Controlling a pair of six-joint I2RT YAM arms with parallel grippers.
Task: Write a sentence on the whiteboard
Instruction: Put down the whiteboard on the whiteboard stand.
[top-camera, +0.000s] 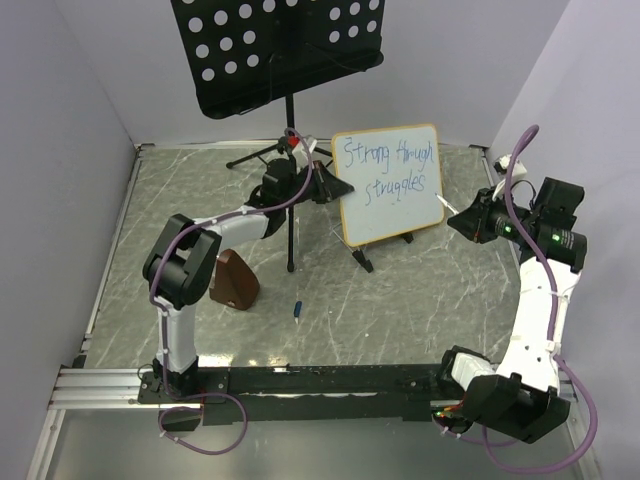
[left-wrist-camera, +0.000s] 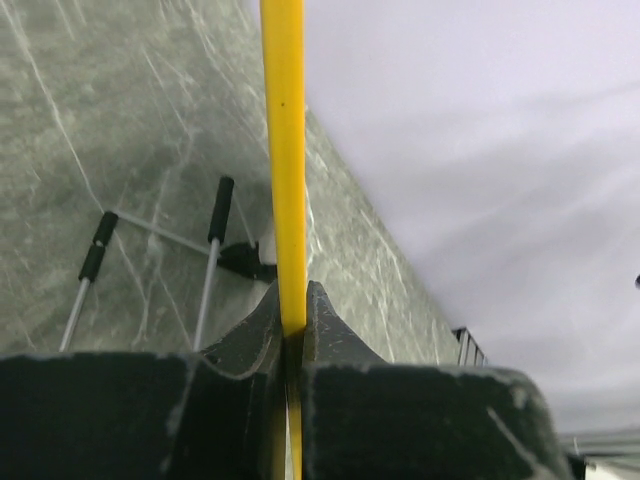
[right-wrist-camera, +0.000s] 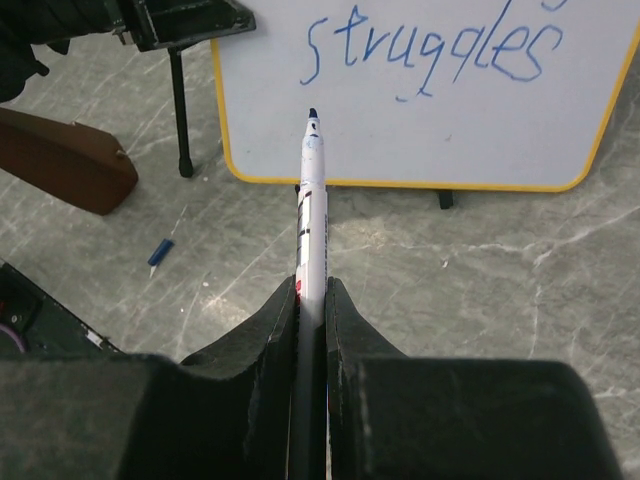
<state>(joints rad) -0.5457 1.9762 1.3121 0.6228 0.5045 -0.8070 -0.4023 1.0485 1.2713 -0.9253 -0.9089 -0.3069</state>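
The whiteboard (top-camera: 395, 210) stands tilted at the back middle of the table on its black feet. The sentence (top-camera: 390, 170) "Strong through struggles" is on it in blue, in two lines; the right wrist view shows the board (right-wrist-camera: 450, 130) and the word "struggles" (right-wrist-camera: 430, 50). My left gripper (top-camera: 333, 188) is shut on the board's left frame edge, seen as a yellow strip (left-wrist-camera: 283, 150) between its jaws (left-wrist-camera: 291, 318). My right gripper (top-camera: 460, 218) (right-wrist-camera: 312, 292) is shut on a white marker (right-wrist-camera: 312, 210) with its blue tip bare. The tip points at the board's lower part, below "struggles"; I cannot tell whether it touches.
A black perforated music stand (top-camera: 275, 50) rises to the left of the board, its pole (top-camera: 291, 215) and tripod legs (left-wrist-camera: 213, 255) beside my left gripper. A brown object (top-camera: 235, 280) lies by the left arm. A blue marker cap (top-camera: 298, 309) (right-wrist-camera: 160, 253) lies on the table. Walls close the sides.
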